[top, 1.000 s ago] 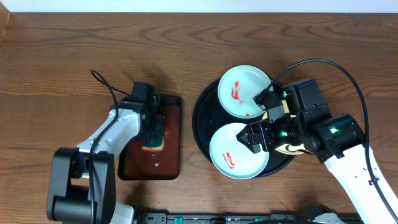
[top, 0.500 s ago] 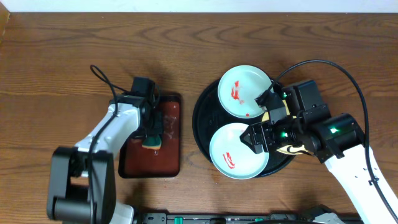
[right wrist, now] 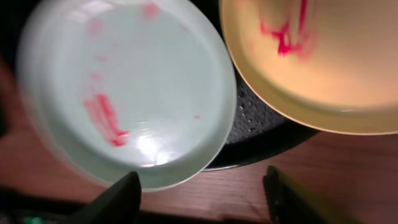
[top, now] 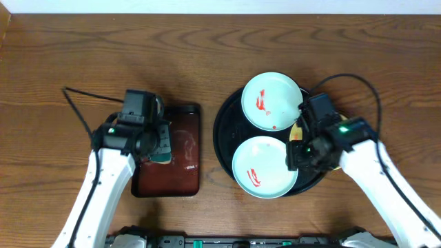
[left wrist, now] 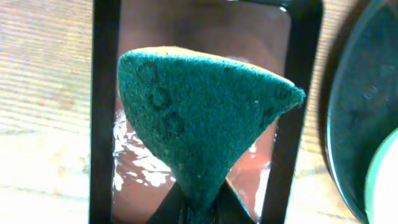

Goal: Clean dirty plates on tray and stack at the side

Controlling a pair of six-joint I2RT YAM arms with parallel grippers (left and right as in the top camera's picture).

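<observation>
Surface: brown wood-grain table (top: 69,62), with a strip of white wall (top: 220,5) along its far edge.

Black tray (top: 222,131): round and glossy, right of centre on the table. It carries all three plates.

Upper pale blue plate (top: 271,101): on the far side of the black tray, with red smears left of its centre.

Lower pale blue plate (top: 264,167): on the near side of the black tray, with a red smear at its near left. Its near rim reaches the tray's edge.

Yellow plate (right wrist: 311,56): on the right part of the black tray, just beside both blue plates and smeared red. From overhead it is mostly hidden under the right arm.

Right gripper (top: 293,155): jaws spread wide, holding nothing, above the right rim of the lower pale blue plate. In the wrist view one of the fingers (right wrist: 121,196) sits just by that plate's rim and the other is over bare table. The view is blurred, so contact cannot be told.

Left gripper (top: 160,141): clenched on a green sponge (left wrist: 199,118), pinched at its narrow end.

Small red-brown tray (top: 180,155): rectangular, left of the black tray and apart from it, with a wet, shiny floor.

Change from one second earlier: the left arm has risen, lifting the sponge up off the small tray. The right arm has shifted pose, and its gripper has moved slightly right. The plates lie as before.
</observation>
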